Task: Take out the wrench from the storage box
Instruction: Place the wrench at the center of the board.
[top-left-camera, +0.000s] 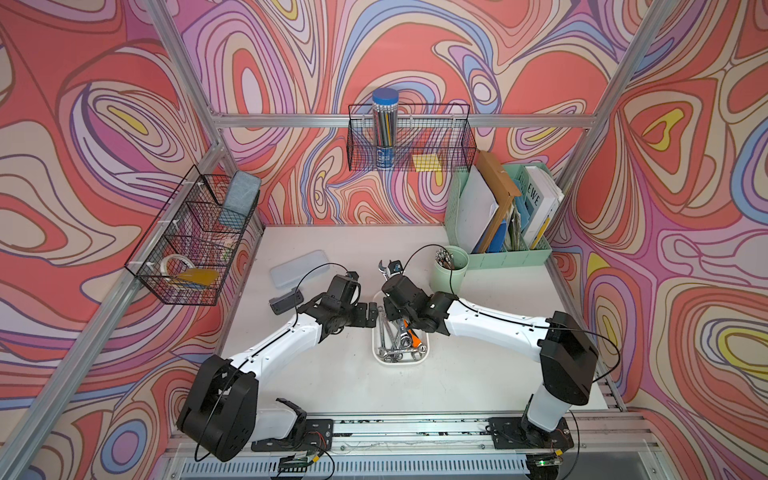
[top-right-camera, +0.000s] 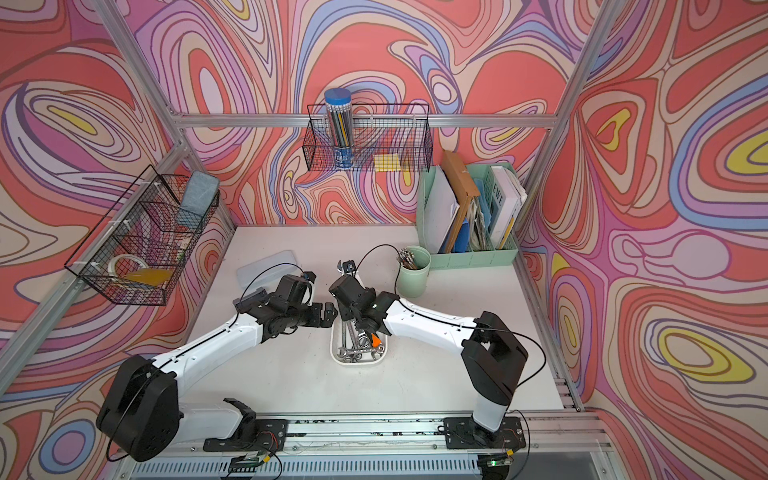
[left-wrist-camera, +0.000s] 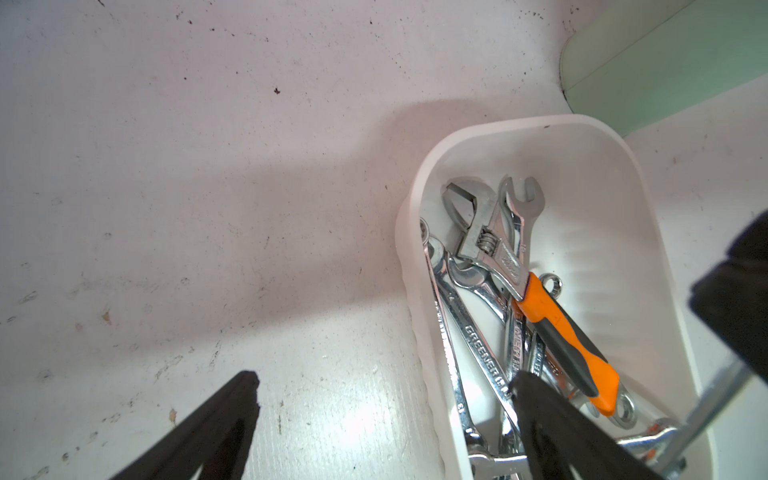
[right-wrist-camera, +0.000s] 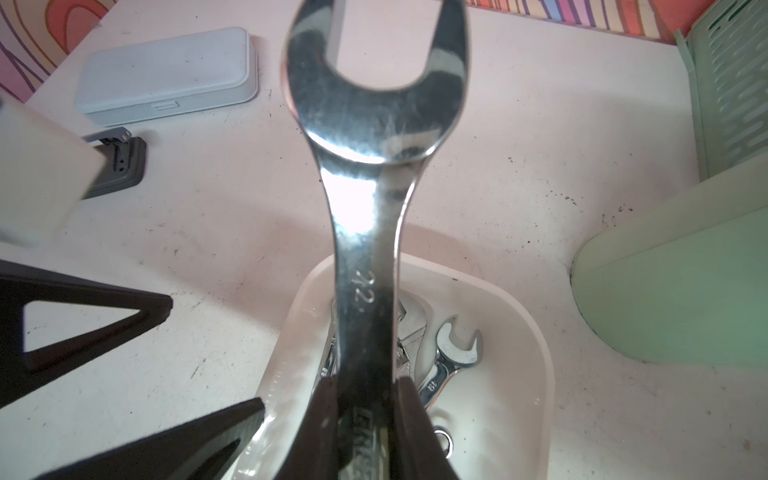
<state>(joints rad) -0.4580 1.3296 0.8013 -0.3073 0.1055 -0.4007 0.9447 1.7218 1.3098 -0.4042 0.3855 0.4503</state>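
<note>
**Right wrist view.** Right end effector (right-wrist-camera: 368, 432) is clamped on the shank of a chrome combination wrench (right-wrist-camera: 365, 199), one finger on each side. The open-end head stands up past the far rim of the storage box (right-wrist-camera: 536, 353). Smaller spanners (right-wrist-camera: 453, 353) lie in the box beneath. Left end effector (right-wrist-camera: 216, 357) sits at the box's side, fingers apart with nothing between them. A translucent lidded case (right-wrist-camera: 166, 75) lies well apart (no part in this job).

**Left wrist view.** This one gives the box contents, which the held shank mostly blocks in the right wrist view. An orange-handled adjustable wrench (left-wrist-camera: 490, 237) lies on top of a heap of chrome spanners. One left finger is over bare tabletop (left-wrist-camera: 208, 166), the other over the heap. At the frame edge a steel bar slants up from one end of the box toward a dark blur. It is probably the held wrench, and I cannot tell whether its lower end is clear of the rim.

**Top views.** In both top views the wrench head shows above the box's far end. The grip itself is hidden under the wrist.

**Progress (judgement).** The grasp is made and the wrench raised. Left to do: carry it fully clear, set it on the tabletop, release.
</note>
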